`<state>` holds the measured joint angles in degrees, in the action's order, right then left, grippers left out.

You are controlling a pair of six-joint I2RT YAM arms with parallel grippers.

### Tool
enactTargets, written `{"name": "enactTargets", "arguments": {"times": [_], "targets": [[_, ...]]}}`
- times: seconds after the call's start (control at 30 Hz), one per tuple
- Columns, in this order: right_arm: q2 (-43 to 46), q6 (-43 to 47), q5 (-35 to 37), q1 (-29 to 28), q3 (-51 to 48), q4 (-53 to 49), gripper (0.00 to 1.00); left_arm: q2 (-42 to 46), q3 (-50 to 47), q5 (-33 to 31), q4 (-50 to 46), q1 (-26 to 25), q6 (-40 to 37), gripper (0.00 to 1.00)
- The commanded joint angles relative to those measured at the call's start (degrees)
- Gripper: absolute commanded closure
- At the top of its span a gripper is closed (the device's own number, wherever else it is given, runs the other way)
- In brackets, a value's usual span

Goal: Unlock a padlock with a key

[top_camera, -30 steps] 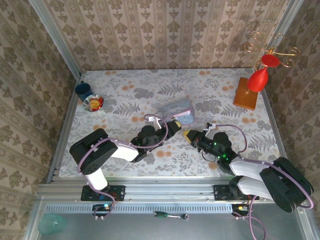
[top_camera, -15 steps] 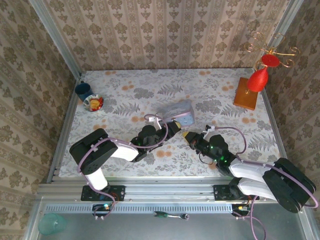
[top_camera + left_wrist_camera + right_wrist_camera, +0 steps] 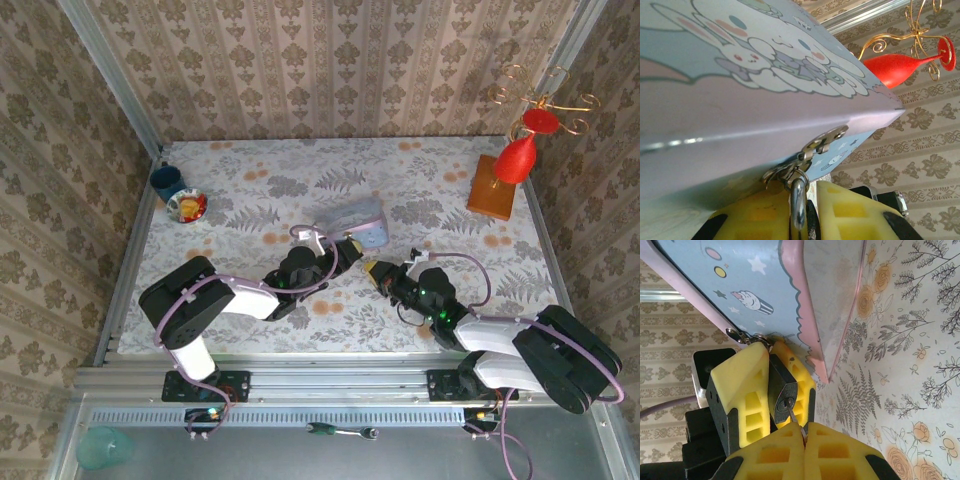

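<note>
The left arm [image 3: 245, 297] and right arm [image 3: 495, 335] share one build: rounded white link shells between bulky black joint housings, with thin lilac cables [image 3: 665, 405] looping alongside. A small green light [image 3: 432, 293] glows on the right wrist. The left claw [image 3: 351, 247] and right claw [image 3: 372, 268] carry yellow, hollow-ribbed fingers [image 3: 770, 460] on black mounts.

In my left wrist view the padlock [image 3: 798, 201] is hidden between my left tool [image 3: 802, 216] fingers, all but its shackle; the tin [image 3: 715, 130] is blurred up close and cut off at top and left; my right tool [image 3: 804, 442] hides the key [image 3: 793, 416] except its thin blade; from above, the lock is too small to tell.
</note>
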<state>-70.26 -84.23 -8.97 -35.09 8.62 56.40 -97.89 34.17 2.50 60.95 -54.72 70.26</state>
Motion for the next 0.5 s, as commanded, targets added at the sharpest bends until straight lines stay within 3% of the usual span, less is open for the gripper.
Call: {"name": "enactTargets", "arguments": {"times": [0.0, 0.47], "targets": [[-0.67, -0.24, -1.31, -0.98, 6.42, 7.23, 1.00, -0.58, 3.44, 15.84, 7.43, -6.92, -1.58, 1.00], [0.11, 1.61, 0.81, -0.32, 4.51, 4.16, 1.00, -0.44, 2.17, 14.52, 7.80, -6.59, -1.08, 1.00]]}}
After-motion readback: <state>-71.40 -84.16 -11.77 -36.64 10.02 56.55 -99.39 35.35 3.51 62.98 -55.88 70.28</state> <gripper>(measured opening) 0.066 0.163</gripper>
